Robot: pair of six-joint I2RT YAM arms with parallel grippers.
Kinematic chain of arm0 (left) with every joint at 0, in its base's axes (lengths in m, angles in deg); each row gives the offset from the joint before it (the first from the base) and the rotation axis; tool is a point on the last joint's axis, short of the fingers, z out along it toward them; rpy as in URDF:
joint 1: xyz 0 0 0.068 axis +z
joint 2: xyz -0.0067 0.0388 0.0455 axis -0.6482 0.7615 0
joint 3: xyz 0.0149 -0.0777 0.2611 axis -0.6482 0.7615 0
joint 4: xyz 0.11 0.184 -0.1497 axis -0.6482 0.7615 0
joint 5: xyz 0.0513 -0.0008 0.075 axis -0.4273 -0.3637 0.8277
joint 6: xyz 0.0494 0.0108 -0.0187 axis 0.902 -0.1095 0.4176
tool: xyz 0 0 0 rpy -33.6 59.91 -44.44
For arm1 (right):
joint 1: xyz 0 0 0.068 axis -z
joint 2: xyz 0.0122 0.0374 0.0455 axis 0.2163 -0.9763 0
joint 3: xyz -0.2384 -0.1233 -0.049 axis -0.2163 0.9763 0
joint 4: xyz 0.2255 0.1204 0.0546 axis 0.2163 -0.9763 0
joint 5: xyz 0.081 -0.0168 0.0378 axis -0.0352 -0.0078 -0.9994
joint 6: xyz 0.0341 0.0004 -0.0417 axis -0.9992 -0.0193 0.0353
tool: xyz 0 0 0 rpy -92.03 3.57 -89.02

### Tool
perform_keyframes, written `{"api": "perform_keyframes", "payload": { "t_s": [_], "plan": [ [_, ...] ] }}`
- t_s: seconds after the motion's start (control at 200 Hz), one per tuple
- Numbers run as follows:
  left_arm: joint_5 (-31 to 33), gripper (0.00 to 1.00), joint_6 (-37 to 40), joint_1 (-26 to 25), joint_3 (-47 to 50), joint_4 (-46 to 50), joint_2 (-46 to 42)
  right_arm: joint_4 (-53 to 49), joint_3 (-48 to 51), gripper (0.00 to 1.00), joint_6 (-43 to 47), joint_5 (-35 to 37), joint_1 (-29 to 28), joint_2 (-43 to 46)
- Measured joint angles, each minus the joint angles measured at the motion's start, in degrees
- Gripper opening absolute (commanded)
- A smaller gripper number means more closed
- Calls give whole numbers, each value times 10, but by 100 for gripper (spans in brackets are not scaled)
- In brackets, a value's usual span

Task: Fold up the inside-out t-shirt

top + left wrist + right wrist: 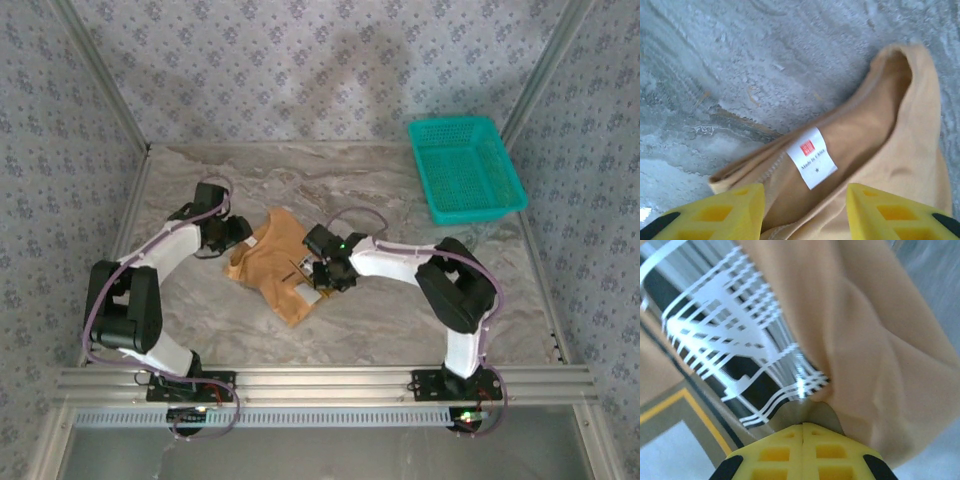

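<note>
The inside-out t-shirt (275,262) lay crumpled at the middle of the grey marbled table (400,320), a teal basket (465,170) at the far right by the patterned walls (300,60), with the right gripper (802,432) pinched together on a fold of it, the left gripper (805,210) parted over its white tag (811,157), and both arms bent inward.

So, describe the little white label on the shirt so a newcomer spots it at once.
On the grey marbled table lies an orange-tan t-shirt. In its open fold, just beyond the left arm's yellow fingers, sits a small white label. It alone carries a red square above a line of dark print, unlike the black patch striped with white lines.
</note>
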Motion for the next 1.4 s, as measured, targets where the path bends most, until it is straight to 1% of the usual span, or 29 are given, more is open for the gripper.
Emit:
{"api": "perform_keyframes", "payload": {
  "t_s": [0.065,0.135,0.215,0.31,0.405,0.535,0.635,0.7,0.755,0.899,0.959,1.039,1.079,1.114,1.169,1.214,1.239,1.279,1.314,1.399],
  "plan": [
    [2,47,1,-3,-5,8,-10,-13,0,11,-5,0,-21,14],
    [3,47,-4,-11,2,16,-36,-22,-12,12,-4,0,-18,24],
    [-10,46,-22,-26,32,4,-85,-21,-44,12,7,-4,9,24],
    [-41,46,-61,-44,98,-30,-143,-7,-104,12,27,-24,48,0],
    [-56,46,-98,-67,148,-54,-156,10,-151,11,40,-42,70,-40],
    [-67,46,-123,-108,164,-78,-121,16,-161,9,46,-62,69,-84],
    [-71,46,-122,-117,154,-88,-74,16,-131,9,46,-61,64,-94],
    [-66,46,-106,-113,139,-79,-43,23,-102,9,44,-62,62,-92],
    [-57,46,-84,-107,116,-63,-13,34,-81,9,41,-58,59,-73],
    [-22,47,-5,-78,18,-10,68,37,-20,9,25,-41,40,-30],
    [-9,47,22,-67,-14,-2,88,30,-7,9,19,-33,26,-17],
    [0,47,48,-57,-43,7,101,14,-3,11,14,-26,11,-9],
    [1,48,58,-55,-57,12,103,7,-3,15,13,-23,6,-7],
    [1,48,66,-54,-68,17,104,-1,-5,22,13,-20,3,-5],
    [1,49,74,-54,-85,24,104,-17,-12,39,18,-16,5,-2],
    [1,49,80,-54,-95,26,102,-25,-21,57,22,-14,12,2],
    [2,49,82,-54,-97,26,100,-27,-26,63,28,-14,19,4],
    [5,49,85,-54,-98,28,92,-25,-32,68,38,-16,33,8],
    [10,49,87,-54,-97,34,81,-21,-38,70,50,-20,51,9],
    [14,49,88,-54,-82,38,43,-13,-61,71,85,-33,101,2]
  ]
}}
